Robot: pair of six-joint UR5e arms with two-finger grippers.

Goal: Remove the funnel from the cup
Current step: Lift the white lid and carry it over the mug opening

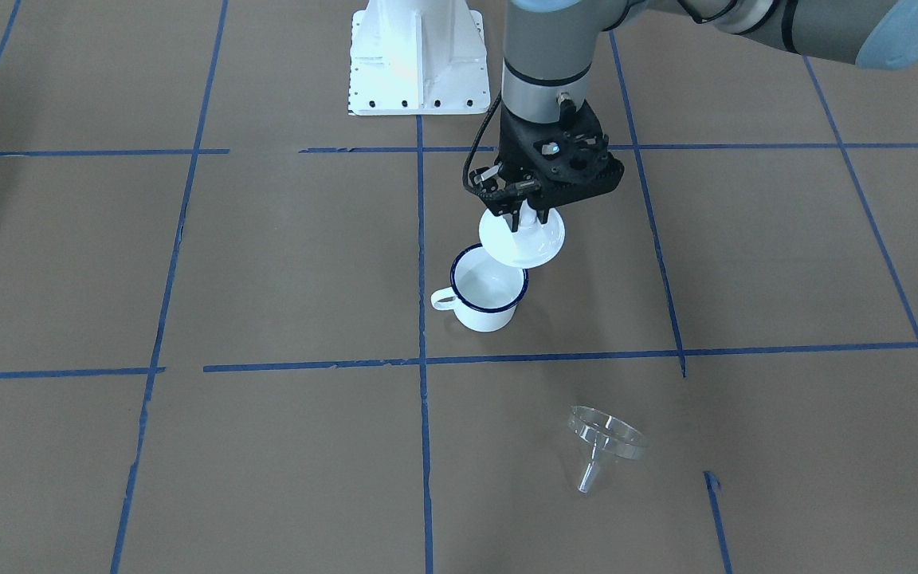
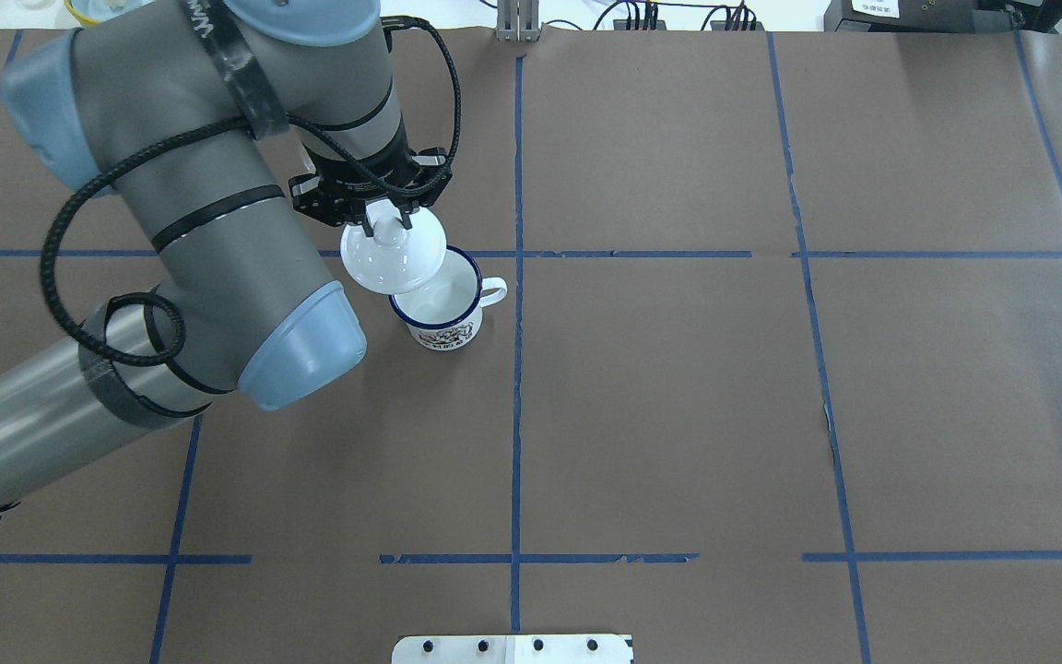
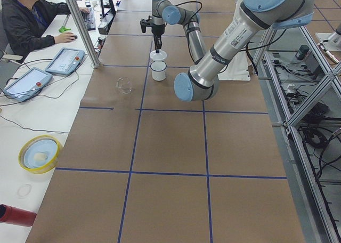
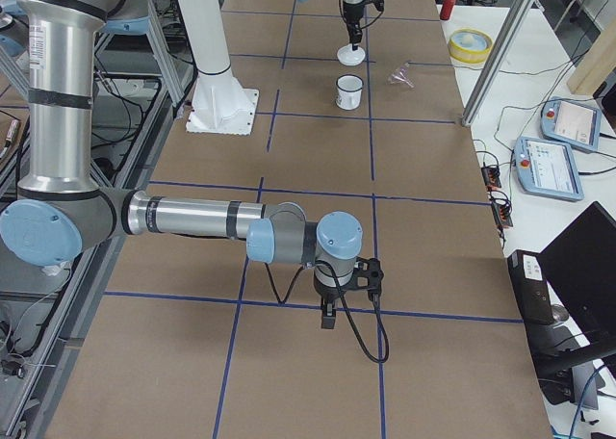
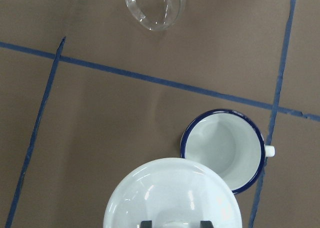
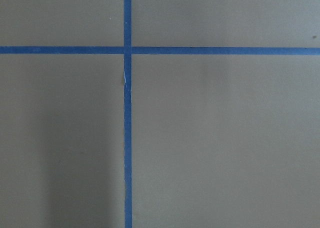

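The clear funnel (image 1: 606, 442) lies on its side on the brown table, apart from the cup; it also shows at the top of the left wrist view (image 5: 154, 5). The white mug with a blue rim (image 1: 484, 301) stands upright and open, with nothing in it (image 5: 222, 148). My left gripper (image 1: 524, 217) is shut on the knob of a white round lid (image 1: 527, 239) and holds it in the air just above and beside the mug's rim (image 2: 439, 309). My right gripper (image 4: 329, 322) hangs low over the table far from the mug; I cannot tell whether it is open or shut.
The white robot base (image 1: 415, 60) stands behind the mug. Blue tape lines cross the table. An operator (image 3: 32, 19) sits at a desk past the far edge, with a yellow bowl (image 3: 40, 153) and tablets on it.
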